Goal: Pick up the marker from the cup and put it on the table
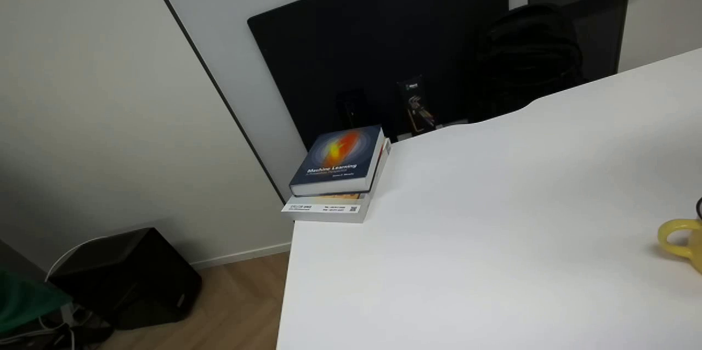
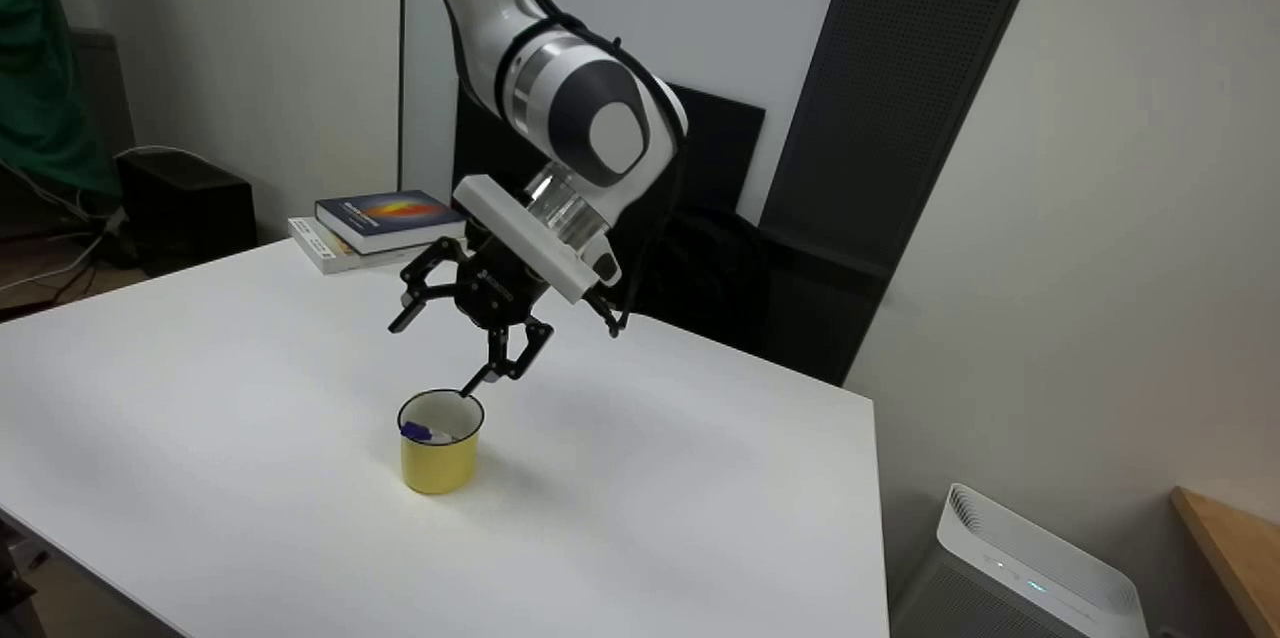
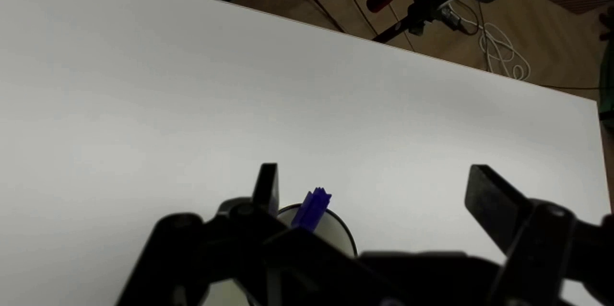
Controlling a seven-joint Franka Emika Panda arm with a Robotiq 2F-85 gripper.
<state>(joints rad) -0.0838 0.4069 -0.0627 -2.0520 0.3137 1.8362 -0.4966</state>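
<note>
White table [image 2: 700,518] spans all three views; robot arm [image 2: 590,123] shows in an exterior view only, gripper [image 2: 430,361] spread wide near the upright yellow cup [image 2: 437,466], one tip in line with the rim, I can't tell if touching. Cup's handle [image 1: 680,224] pokes in only at the right edge of an exterior view. Marker [image 3: 312,207] sits in the cup; wrist view catches its purple end at the rim.

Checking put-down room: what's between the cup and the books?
Bare table, in an exterior view, from the cup, cut off by the frame, to the books. In an exterior view, the fingers screen part of that stretch.
</note>
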